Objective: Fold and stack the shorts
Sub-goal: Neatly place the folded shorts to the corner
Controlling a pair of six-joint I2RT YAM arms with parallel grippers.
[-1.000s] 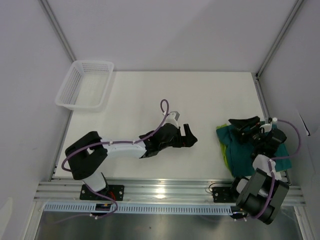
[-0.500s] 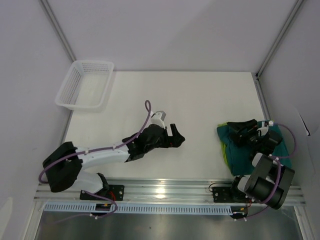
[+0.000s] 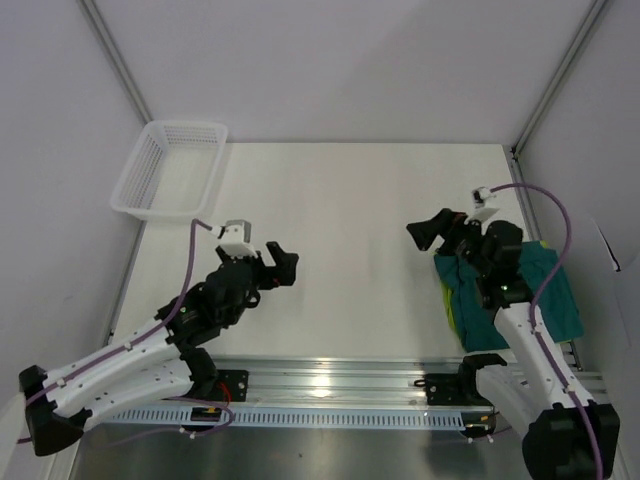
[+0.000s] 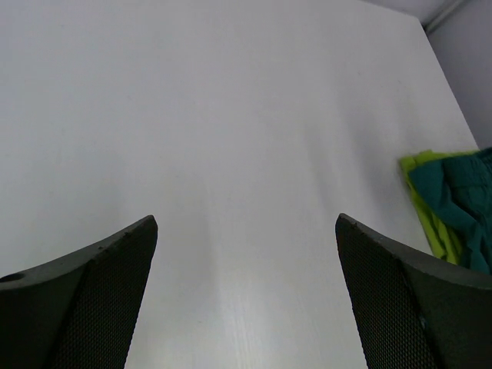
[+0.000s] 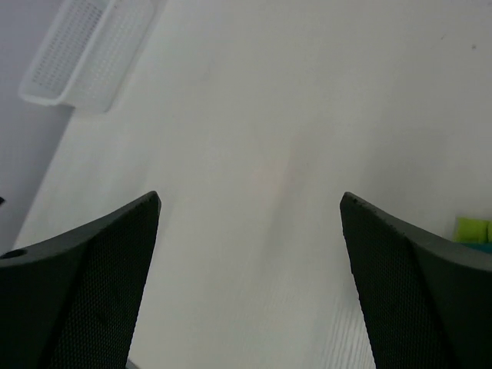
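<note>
The shorts lie in one pile at the table's near right. The dark teal pair (image 3: pixel 560 300) rests on the lime green pair (image 3: pixel 452 310), whose edge shows on the left. In the left wrist view the green (image 4: pixel 424 206) and teal (image 4: pixel 460 201) fabric sit at the far right edge. A green corner (image 5: pixel 472 229) shows in the right wrist view. My left gripper (image 3: pixel 283 266) (image 4: pixel 246 221) hangs open and empty over bare table at the near left. My right gripper (image 3: pixel 432 232) (image 5: pixel 250 198) is open and empty just beyond the pile's far left corner, pointing left.
A white mesh basket (image 3: pixel 170 170) (image 5: pixel 84 54) stands empty at the far left corner of the white table (image 3: pixel 360 200). Metal frame posts rise at both far corners. A rail with both arm bases runs along the near edge.
My left arm has drawn back from the table's middle toward the near left. My right gripper has risen off the shorts pile and swung out to its far left. Both stayed open.
</note>
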